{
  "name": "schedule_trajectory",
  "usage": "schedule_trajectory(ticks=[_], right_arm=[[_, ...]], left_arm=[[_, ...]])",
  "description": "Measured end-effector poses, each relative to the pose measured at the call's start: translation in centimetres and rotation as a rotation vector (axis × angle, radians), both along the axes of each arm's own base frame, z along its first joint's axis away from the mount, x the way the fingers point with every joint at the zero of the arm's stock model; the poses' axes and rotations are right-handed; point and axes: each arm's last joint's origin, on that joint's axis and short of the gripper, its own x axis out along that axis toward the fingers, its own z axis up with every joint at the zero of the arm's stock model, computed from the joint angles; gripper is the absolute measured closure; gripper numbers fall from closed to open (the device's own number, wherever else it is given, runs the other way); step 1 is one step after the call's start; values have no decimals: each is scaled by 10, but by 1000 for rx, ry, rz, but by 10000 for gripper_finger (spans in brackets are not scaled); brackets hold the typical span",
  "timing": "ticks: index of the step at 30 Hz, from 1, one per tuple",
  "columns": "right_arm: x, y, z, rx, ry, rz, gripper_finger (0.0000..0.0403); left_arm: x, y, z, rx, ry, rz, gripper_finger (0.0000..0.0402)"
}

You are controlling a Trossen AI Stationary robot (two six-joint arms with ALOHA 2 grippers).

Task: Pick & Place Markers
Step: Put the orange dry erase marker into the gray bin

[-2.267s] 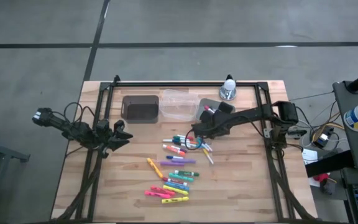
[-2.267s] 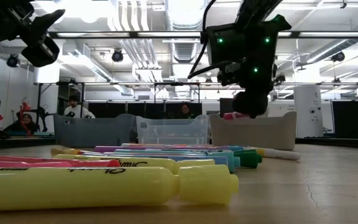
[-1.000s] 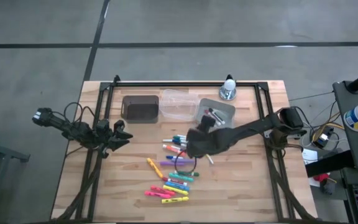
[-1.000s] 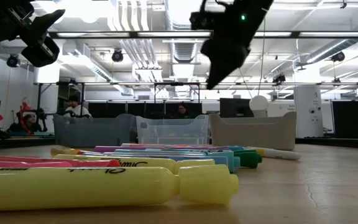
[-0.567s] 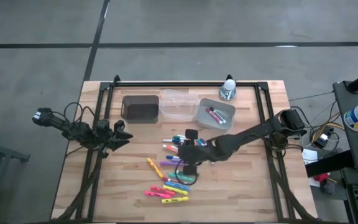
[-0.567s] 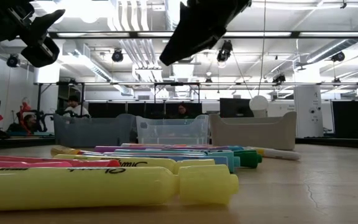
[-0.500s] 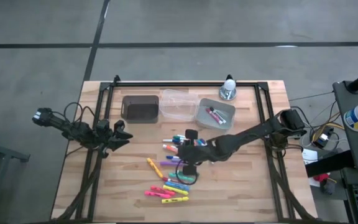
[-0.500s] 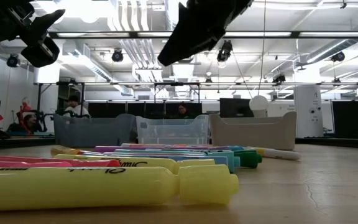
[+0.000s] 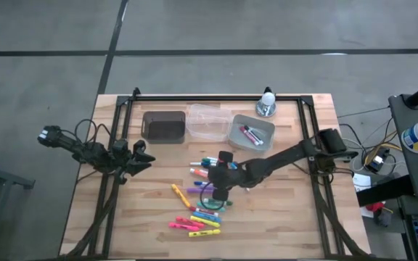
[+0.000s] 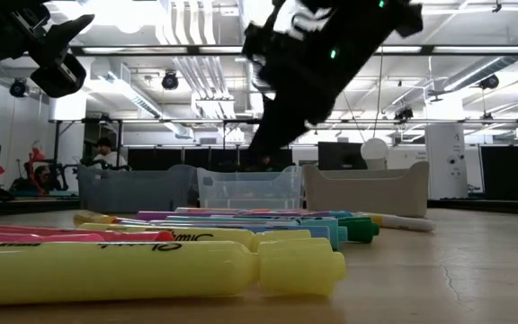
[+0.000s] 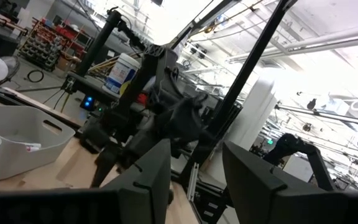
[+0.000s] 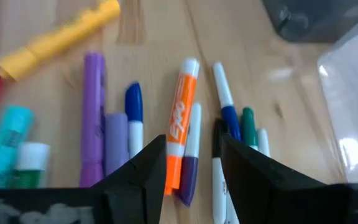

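Note:
The markers (image 9: 205, 196) lie loose on the wooden table, mid-table and toward its near edge; a yellow one (image 10: 151, 268) fills the low view. Two more markers (image 9: 250, 134) lie in the grey bin (image 9: 261, 125). My right gripper (image 9: 216, 187) hangs open just above the far part of the pile. Its wrist view shows its fingers (image 12: 138, 168) over an orange marker (image 12: 180, 118), beside purple ones (image 12: 93, 118) and blue-capped ones (image 12: 133, 102). It touches none of them. My left gripper (image 9: 145, 159) waits open at the table's left edge.
A dark bin (image 9: 164, 125), a clear bin (image 9: 209, 121) and the grey bin stand in a row at the far side. A white lamp-like object (image 9: 268, 98) stands behind them. A black frame (image 9: 216, 97) rims the table. Bare wood lies right of the pile.
My right gripper has swung from over the grey bin toward the table's near left, over the marker pile. It has then come down close above the markers. The marker it held now lies in the grey bin; the others have kept still.

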Motion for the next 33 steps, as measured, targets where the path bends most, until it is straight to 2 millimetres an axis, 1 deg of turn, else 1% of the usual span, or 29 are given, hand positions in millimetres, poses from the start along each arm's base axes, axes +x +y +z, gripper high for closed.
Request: schedule_trajectory(ticks=[2,6,8,12,17,21,25,33], right_arm=[[4,1,-3,-27,12,-4,243],[12,1,4,-22,-22,-11,226],[13,0,1,-22,-14,-15,224],[15,-2,-10,-2,11,-23,223],[19,-10,-25,25,54,-32,223],[21,-15,-29,62,67,-31,223],[21,-18,-38,77,94,-41,224],[22,-18,-47,66,116,-28,244]], left_arm=[[0,0,0,1,3,0,262],[0,0,0,2,4,0,262],[0,0,0,1,4,0,262],[0,0,-1,2,5,0,262],[0,0,-1,-3,7,-2,262],[0,0,-1,-3,7,-2,262],[0,0,-1,-5,5,-2,262],[0,0,-1,-5,6,-2,262]])
